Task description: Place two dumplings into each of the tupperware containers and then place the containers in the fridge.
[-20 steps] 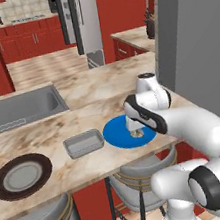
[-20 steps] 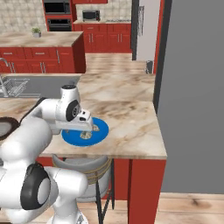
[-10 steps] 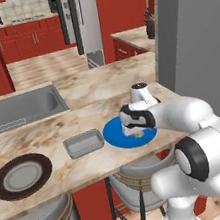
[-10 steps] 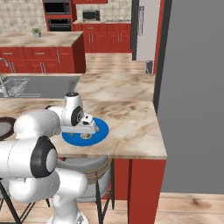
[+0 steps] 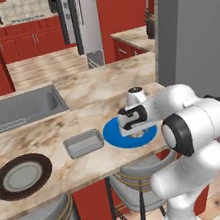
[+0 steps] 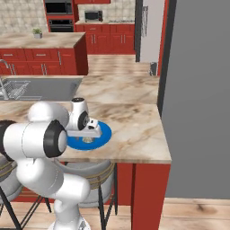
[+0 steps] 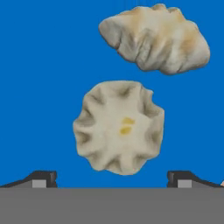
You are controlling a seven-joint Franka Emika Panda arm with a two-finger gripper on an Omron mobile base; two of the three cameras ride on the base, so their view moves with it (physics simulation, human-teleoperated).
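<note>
Tool: the tool [image 7: 112, 181] hangs low over the blue plate [image 5: 113, 131], its fingers [image 7: 41, 178] spread wide and empty, one on each side of a dumpling, which suits a straight drop onto it.
Round dumpling: the round pleated dumpling [image 7: 119, 126] lies flat on the plate, centred between the tips (the likely pick).
Second dumpling: a folded dumpling [image 7: 156, 37] lies just beyond it, apart from it.
Container: one tupperware container [image 5: 84, 144] sits empty just beside the plate, toward the sink end of the bench [image 5: 103, 90], a short carry away.
Brown plate: a dark-brown plate [image 5: 22, 176] rests near the front edge.
Fridge: the fridge [image 5: 79, 18] stands across the kitchen, its door open.
</note>
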